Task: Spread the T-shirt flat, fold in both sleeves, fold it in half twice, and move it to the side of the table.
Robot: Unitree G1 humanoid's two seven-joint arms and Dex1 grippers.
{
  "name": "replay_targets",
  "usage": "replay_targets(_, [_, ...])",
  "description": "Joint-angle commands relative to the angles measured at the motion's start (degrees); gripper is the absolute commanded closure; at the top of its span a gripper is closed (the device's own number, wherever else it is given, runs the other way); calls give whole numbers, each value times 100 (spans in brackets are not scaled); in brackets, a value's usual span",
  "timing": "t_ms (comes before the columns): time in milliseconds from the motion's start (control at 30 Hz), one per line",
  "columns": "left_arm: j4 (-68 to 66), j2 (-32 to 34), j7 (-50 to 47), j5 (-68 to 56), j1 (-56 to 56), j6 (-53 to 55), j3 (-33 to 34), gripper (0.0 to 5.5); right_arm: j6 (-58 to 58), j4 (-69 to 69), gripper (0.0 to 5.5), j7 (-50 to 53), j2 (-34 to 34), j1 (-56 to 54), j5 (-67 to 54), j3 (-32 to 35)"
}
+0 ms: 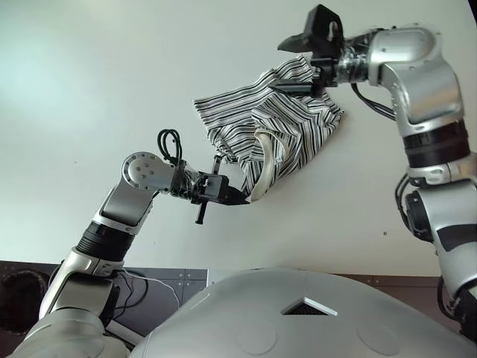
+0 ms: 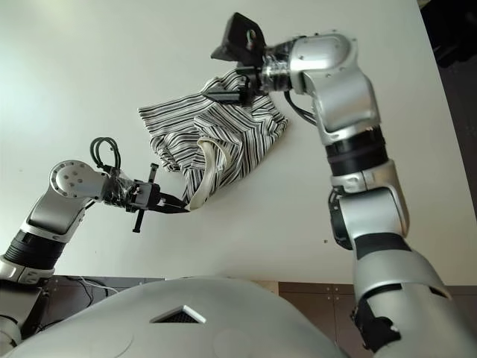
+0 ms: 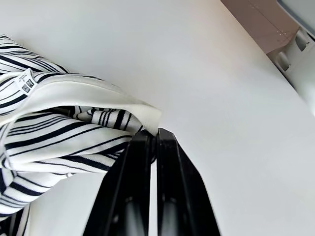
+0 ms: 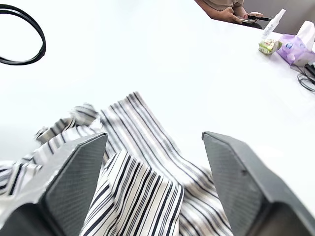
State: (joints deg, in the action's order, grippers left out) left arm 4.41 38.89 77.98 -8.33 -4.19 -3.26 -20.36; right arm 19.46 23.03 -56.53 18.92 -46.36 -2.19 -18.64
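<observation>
On the table [image 1: 89, 89]: the striped T-shirt [image 1: 276, 123] lay bunched near the middle, not yet spread, with one corner flat toward my left.
Right gripper [image 4: 153, 136]: my jaws stood wide, high over the far edge of the heap, holding nothing.
Left gripper [image 3: 152, 142]: I had it pinched tight on the near edge, at the white neckband [image 3: 98, 93]; the bite looked shallow, just the rim.
Risk, left: I judged that a pull could slip that thin bite off, or stretch the neck instead of opening the cloth.
Risk, right: closing down there could take several layers at once, so the folds would drag along crumpled.
Risk, both: pulling apart unevenly could slide the whole heap across the smooth top.
</observation>
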Motion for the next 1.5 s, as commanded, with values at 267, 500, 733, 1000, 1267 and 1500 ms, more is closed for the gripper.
replay_targets(267, [42,69,-30,31,-110,-66,-133,538,-2595,3361,194,787,-98,175,1617,-864])
replay_targets(500, [-86,238,-163,106,82,-154,-14,538,-2534,-41,194,165,1587,1762,1057,-2])
replay_targets(733, [-207,308,-289,187,190,-227,64,538,-1255,-3466,194,-685,2993,4109,255,672])
replay_targets(1000, [-27,301,-290,137,219,-148,-3,538,-570,-2858,194,-1034,2648,2414,-197,659])
replay_targets(1267, [-28,184,-155,164,-19,-151,-274,538,-2183,1025,194,-1702,877,-387,971,-944])
replay_targets(1500, [29,175,-148,149,-68,-141,-431,538,-3322,2607,194,-2113,303,-681,1481,-1394])
